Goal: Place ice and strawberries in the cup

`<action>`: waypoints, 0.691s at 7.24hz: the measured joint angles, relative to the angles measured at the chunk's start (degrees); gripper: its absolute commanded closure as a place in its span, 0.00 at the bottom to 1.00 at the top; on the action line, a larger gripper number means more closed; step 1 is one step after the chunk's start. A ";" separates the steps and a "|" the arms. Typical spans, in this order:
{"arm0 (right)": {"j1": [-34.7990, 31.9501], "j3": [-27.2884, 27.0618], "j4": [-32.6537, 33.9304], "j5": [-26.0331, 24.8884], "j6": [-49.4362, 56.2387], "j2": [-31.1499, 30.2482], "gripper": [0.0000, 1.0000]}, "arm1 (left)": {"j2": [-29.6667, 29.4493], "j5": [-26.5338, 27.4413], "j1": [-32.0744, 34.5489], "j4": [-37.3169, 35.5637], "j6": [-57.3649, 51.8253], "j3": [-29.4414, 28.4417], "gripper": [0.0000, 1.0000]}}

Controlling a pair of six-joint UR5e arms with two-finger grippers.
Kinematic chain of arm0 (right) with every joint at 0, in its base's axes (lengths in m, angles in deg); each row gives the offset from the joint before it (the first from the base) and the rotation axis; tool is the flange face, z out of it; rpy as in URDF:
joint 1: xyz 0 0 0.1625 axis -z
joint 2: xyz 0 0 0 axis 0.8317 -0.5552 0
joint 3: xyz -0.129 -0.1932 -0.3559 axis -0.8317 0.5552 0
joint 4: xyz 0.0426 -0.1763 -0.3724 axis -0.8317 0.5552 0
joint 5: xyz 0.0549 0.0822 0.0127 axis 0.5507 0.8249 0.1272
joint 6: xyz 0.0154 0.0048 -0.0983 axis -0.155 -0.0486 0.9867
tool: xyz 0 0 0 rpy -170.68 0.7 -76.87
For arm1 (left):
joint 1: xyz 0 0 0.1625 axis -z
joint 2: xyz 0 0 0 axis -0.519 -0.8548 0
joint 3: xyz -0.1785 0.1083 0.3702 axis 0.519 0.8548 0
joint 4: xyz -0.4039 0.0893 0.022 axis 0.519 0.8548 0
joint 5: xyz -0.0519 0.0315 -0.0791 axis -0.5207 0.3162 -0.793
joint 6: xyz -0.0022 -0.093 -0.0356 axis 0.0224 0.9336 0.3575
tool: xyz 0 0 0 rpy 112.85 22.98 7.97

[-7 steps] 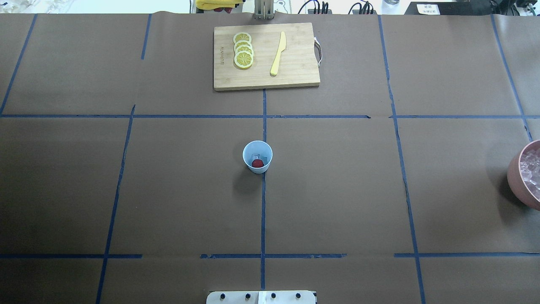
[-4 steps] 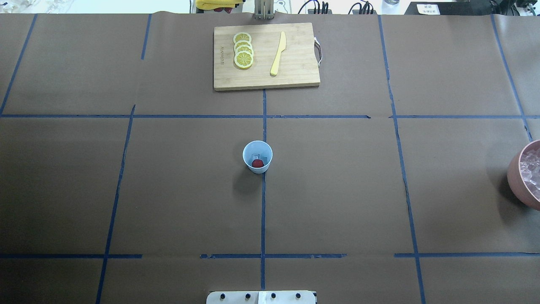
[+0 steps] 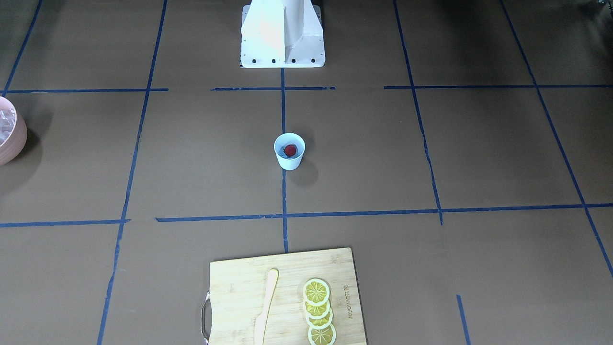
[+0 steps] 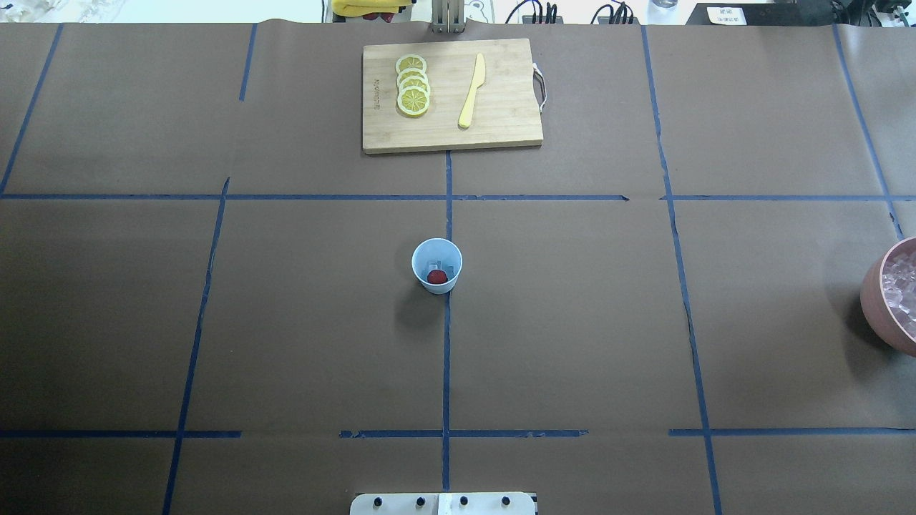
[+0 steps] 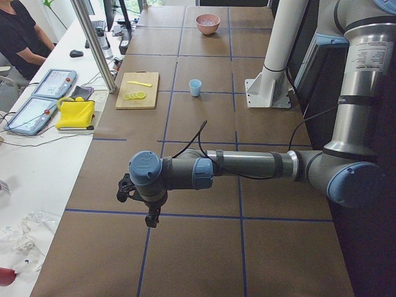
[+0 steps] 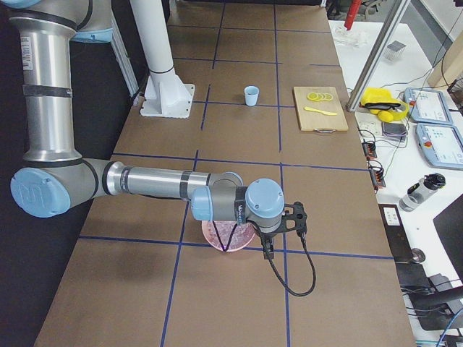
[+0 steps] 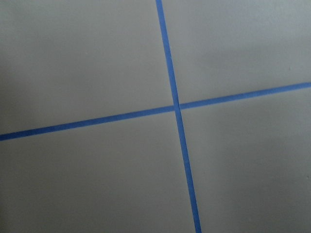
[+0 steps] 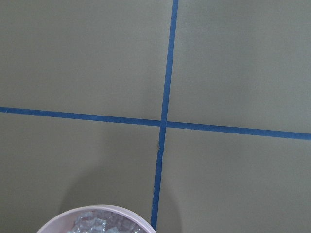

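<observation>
Left fingers (image 5: 150, 218) and right fingers (image 6: 268, 250) cannot be judged spread or pressed together. Inside the cup (image 4: 436, 266) the strawberry (image 4: 437, 276) is seen beside faint ice (image 4: 439, 264); the light cup could be toppled by a passing arm.

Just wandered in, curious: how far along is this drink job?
Mostly done, it seems: the strawberry sits in the cup, with what looks like faint ice beside it. Nothing visibly in hand; the left gripper and right gripper hang far from it. Possibly left: more ice from the pink bowl.
</observation>
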 measured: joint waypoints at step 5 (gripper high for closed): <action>0.00 0.16 0.15 -0.04 0.09 -0.13 0.01 | 0.95 6.15 -0.94 0.97 4.61 -0.33 0.00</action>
